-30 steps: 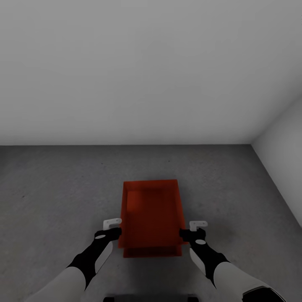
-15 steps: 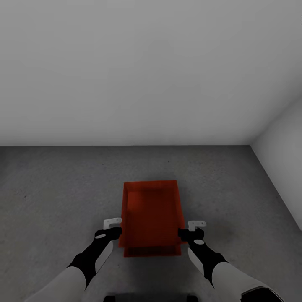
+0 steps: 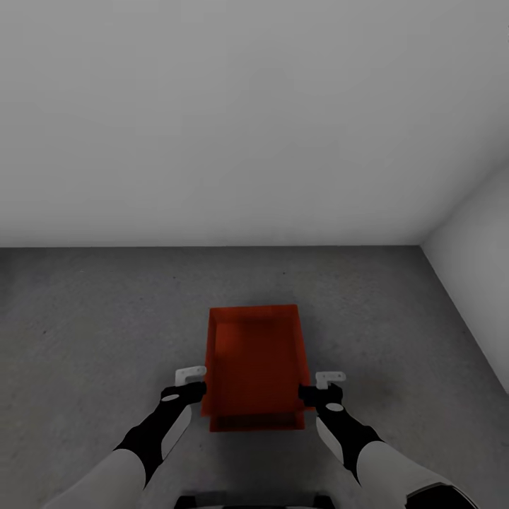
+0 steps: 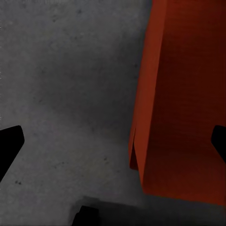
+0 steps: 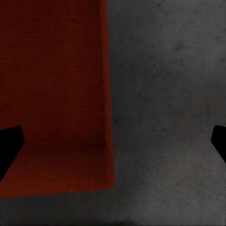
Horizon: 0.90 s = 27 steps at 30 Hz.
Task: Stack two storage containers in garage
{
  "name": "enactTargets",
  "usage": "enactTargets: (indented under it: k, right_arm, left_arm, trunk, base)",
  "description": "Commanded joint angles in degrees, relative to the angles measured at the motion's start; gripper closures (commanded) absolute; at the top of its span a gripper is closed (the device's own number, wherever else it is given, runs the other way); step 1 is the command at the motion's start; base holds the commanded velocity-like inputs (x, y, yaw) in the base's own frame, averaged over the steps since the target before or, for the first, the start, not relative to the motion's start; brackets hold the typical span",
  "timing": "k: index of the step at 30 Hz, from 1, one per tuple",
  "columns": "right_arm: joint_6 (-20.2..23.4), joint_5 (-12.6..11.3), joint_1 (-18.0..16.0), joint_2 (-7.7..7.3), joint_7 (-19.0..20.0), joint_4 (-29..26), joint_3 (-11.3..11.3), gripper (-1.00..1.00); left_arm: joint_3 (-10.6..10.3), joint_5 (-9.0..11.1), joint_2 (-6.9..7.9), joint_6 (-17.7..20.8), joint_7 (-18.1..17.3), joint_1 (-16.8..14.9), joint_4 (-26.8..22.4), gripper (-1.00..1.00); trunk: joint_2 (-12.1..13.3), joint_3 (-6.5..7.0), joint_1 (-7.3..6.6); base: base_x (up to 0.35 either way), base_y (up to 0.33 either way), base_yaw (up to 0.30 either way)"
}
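Note:
Two orange-red storage containers sit stacked on the dark grey garage floor [image 3: 106,318]. The upper container [image 3: 258,357] nests over the lower container [image 3: 256,423], whose near end pokes out beneath it. My left gripper [image 3: 191,382] is at the stack's left wall and my right gripper [image 3: 322,385] at its right wall. In the left wrist view the left gripper [image 4: 114,143] is open, its fingers wide apart astride the container's side wall [image 4: 155,94]. In the right wrist view the right gripper [image 5: 114,141] is also open, straddling the opposite wall [image 5: 107,94].
A plain pale grey wall [image 3: 247,106] rises just beyond the stack. A second wall [image 3: 481,268] closes in on the right, making a corner. Bare concrete stretches to the left and around the stack. My base's dark edge [image 3: 247,502] is at the bottom.
Almost nothing: the whole picture has drifted down slightly, and my right gripper has edged a touch inward along the stack's right wall. The containers stay put.

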Motion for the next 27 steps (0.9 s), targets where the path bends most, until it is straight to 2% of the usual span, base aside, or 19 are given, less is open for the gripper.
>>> enactTargets:
  k: [1,27]
  right_arm:
    - [-0.2,-0.7,0.0,0.00,-0.3,0.1,0.5,-1.00]
    - [-0.2,-0.8,0.0,-0.03,-0.1,0.4,0.2,-1.00]
  left_arm:
    - [-0.4,0.5,0.06,0.2,0.5,0.0,-0.1,-1.00]
    - [-0.4,0.5,-0.11,0.3,0.5,0.0,-0.2,-1.00]
  trunk:
    - [0.4,0.15,-0.22]
    - [10.8,4.82,-5.93]
  base:
    - [0.000,0.000,0.000]
    - [0.000,0.000,0.000]
